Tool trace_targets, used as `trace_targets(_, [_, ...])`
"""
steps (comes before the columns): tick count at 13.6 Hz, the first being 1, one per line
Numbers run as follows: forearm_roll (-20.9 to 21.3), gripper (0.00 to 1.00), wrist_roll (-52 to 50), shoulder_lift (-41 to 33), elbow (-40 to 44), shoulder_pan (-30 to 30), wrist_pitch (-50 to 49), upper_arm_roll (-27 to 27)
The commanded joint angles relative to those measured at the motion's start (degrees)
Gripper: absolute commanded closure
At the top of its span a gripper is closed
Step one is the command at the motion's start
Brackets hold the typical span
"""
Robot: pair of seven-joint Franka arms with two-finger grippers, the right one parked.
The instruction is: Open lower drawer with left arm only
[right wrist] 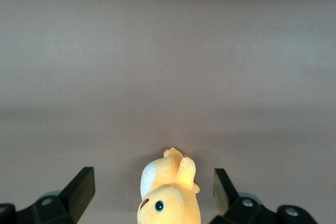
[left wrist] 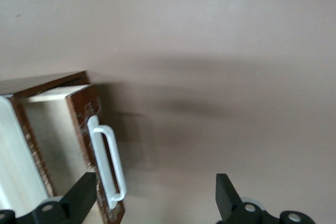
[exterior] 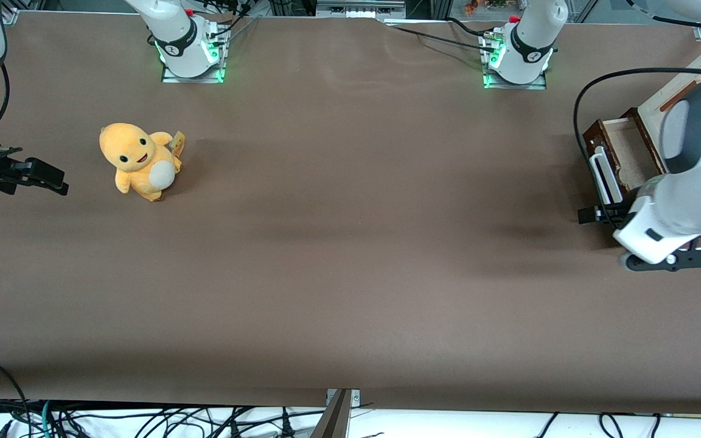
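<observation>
- Brown matte table [exterior: 338, 255], spanning the whole front view, wide and mostly bare.
- Orange plush toy [exterior: 139, 160] with pale belly, lying on the surface toward the parked arm's end.
- Small wooden cabinet at the working arm's end, standing on the surface; lower drawer [exterior: 621, 158] pulled out, dark brown front, white bar handle [exterior: 604, 176], pale inner walls.
- Two arm bases [exterior: 191, 45] bolted at the edge farthest from the front camera, lit green.
- Gripper [exterior: 597, 214] of the left arm [exterior: 685, 176] just beside the handle, fingers [left wrist: 84, 195] spread wide, above the surface.
</observation>
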Motion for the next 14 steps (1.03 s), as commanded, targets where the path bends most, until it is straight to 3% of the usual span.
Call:
trace_targets(1, [-4.95, 0.00, 5.06, -1.88, -1.30, -0.46, 2.10, 2.97])
trace_targets(4, [-6.45, 0.00, 8.93, -2.41, -2.53, -0.46, 2.19, 4.65])
trace_targets(10, [-13.66, 0.00, 14.13, -3.20, -2.53, -0.63, 4.20, 11.06])
trace_targets(14, [-12.70, 0.00, 14.39, -3.20, -2.61, -1.08, 4.21, 11.33])
